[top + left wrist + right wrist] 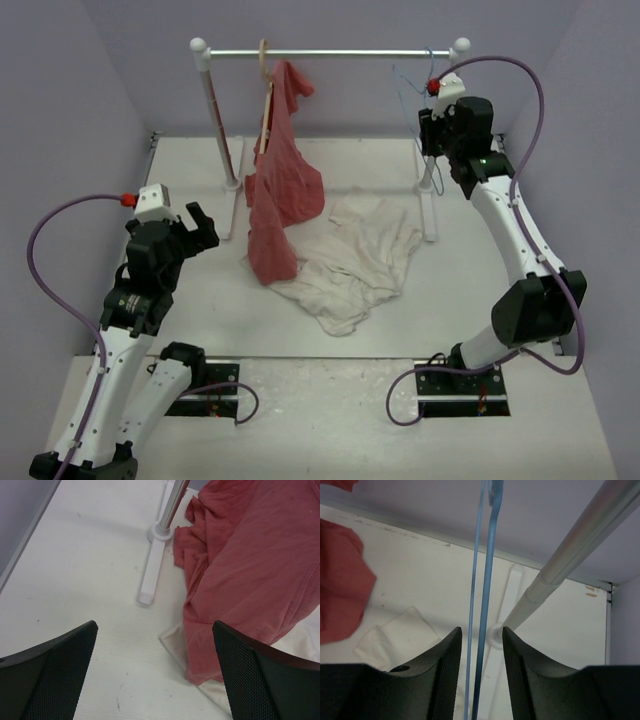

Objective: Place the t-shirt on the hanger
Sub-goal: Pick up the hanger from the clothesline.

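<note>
The cream t-shirt (355, 265) lies crumpled on the table in the middle; one corner of it shows in the left wrist view (175, 642) and a fold in the right wrist view (395, 635). The light-blue wire hanger (410, 85) hangs from the right end of the rack rail. My right gripper (430, 125) is raised beside it. Two hanger wires (490, 580) run between its jaws (482, 630), with a gap on each side, so it is open around them. My left gripper (200, 225) hovers wide open over bare table (155, 627), left of the shirt.
A red garment (280, 190) hangs from a wooden hanger on the rack rail (330, 53) and drapes onto the t-shirt's left edge (250, 565). The rack's left foot (152, 570) and right post (570, 550) stand close to the grippers. Purple walls enclose the table.
</note>
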